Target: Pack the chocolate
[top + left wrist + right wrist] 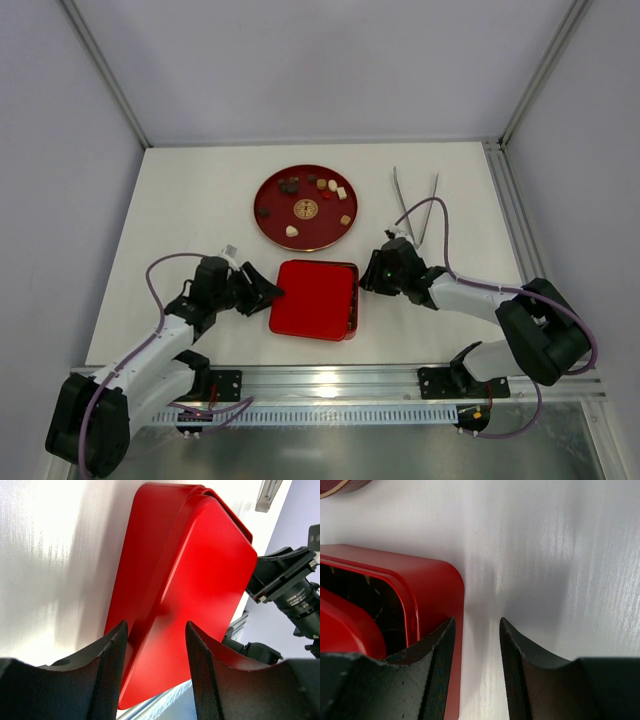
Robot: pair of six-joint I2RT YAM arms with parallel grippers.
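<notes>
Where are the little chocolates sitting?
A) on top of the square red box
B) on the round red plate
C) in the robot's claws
B: the chocolates lie scattered on the round red plate, apart from the square red box.

The top camera looks steeply down from above the near edge over the whole table (200, 200). The wrist cameras sit low and close behind the left gripper (156, 622) and right gripper (477, 620), at opposite edges of the red box (440, 585) all views share.

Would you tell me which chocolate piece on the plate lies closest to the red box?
The cream-white piece at the plate's near rim; all others sit farther back.
</notes>
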